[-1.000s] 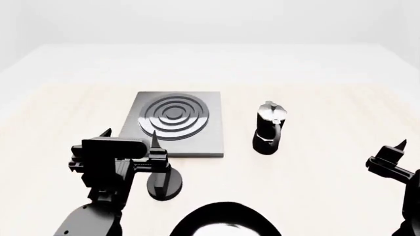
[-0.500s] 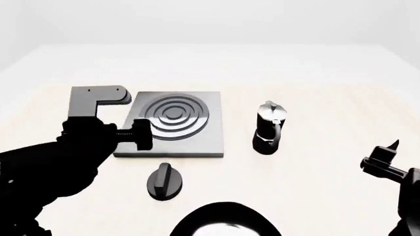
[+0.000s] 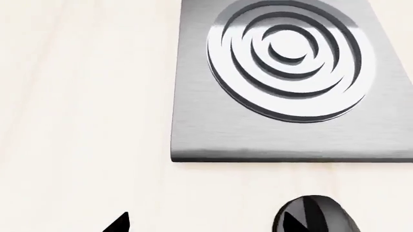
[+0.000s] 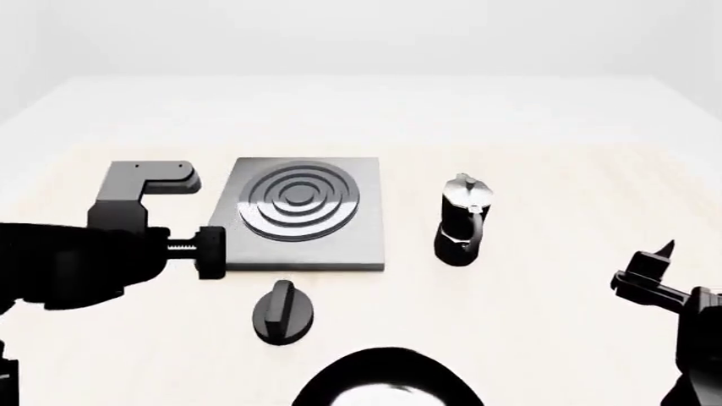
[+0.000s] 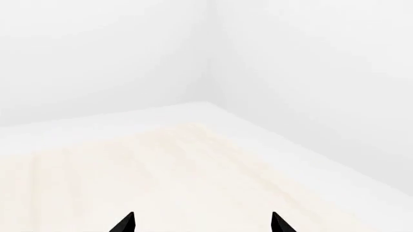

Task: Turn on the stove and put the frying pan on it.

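Observation:
The stove point(image 4: 327, 245) is a grey slab with a ringed burner point(image 4: 297, 201); it also shows in the left wrist view point(image 3: 213, 130). Its black knob point(image 4: 282, 313) stands on the table in front of the slab. The frying pan point(image 4: 384, 376) shows only partly at the head view's bottom edge, handle out of view. My left gripper point(image 3: 206, 225) is open and empty, left of the stove; one fingertip point(image 3: 293, 225) lies in front of the knob point(image 3: 322, 212). My right gripper point(image 4: 651, 271) is open and empty at the far right, over bare table point(image 5: 161, 169).
A black moka pot point(image 4: 462, 222) with a silver lid stands right of the stove. My left arm point(image 4: 90, 262) reaches in from the left at the level of the stove's front edge. The pale wooden table ends at white walls behind.
My left arm has swung from over the knob out to the left of the stove, uncovering the knob. My right gripper has shifted slightly left and lower in the head view.

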Robot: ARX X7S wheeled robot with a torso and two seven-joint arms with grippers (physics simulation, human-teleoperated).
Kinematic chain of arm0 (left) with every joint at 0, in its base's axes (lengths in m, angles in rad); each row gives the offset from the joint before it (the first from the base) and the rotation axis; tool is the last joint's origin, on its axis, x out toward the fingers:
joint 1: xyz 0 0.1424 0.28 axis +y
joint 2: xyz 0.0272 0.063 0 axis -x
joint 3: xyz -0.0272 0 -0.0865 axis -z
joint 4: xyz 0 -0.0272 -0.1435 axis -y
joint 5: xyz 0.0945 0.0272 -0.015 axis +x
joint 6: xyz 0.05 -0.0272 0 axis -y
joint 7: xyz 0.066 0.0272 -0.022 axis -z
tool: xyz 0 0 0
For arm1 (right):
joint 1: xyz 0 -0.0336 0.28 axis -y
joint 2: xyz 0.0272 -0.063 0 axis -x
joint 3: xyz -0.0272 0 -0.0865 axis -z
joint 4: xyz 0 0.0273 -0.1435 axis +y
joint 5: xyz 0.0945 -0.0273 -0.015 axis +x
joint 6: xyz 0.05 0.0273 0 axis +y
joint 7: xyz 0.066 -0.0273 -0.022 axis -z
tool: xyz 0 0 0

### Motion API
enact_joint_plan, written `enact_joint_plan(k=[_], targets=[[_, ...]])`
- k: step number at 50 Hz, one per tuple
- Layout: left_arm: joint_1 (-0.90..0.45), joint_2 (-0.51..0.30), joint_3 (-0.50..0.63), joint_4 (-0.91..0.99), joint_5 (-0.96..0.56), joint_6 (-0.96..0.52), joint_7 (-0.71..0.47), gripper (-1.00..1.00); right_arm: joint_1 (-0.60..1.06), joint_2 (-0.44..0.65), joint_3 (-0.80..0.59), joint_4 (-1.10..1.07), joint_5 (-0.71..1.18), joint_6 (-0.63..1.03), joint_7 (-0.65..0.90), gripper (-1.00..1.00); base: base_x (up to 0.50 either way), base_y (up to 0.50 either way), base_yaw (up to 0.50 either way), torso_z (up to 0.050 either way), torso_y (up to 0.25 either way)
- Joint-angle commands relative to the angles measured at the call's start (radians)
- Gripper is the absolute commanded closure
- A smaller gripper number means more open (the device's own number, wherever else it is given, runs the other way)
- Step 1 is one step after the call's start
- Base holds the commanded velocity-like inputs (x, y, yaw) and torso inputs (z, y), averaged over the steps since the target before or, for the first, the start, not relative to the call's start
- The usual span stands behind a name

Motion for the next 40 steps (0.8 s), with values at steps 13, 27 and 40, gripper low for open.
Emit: enact_joint_plan(k=[13,27,40], targets=[[0.008,-0.111,0.229,-0.186,0.108,0.145,0.438,-1.0,0.004,0.007,-0.027,0.01,0.001,0.016,0.004,-1.0,0.0,0.0,0.0,0.0,0.0],[0.006,-0.09,0.298,-0.253,0.17,0.213,0.53,-1.0,-0.001,0.009,-0.024,0.011,0.007,0.011,0.004,-1.0,0.0,0.0,0.0,0.0,0.0],[-0.016,-0.012,0.377,-0.382,0.255,0.297,0.606,-1.0,-0.002,0.009,-0.029,0.02,0.01,0.004,0.006,-1.0,0.0,0.0,0.0,0.0,0.0]])
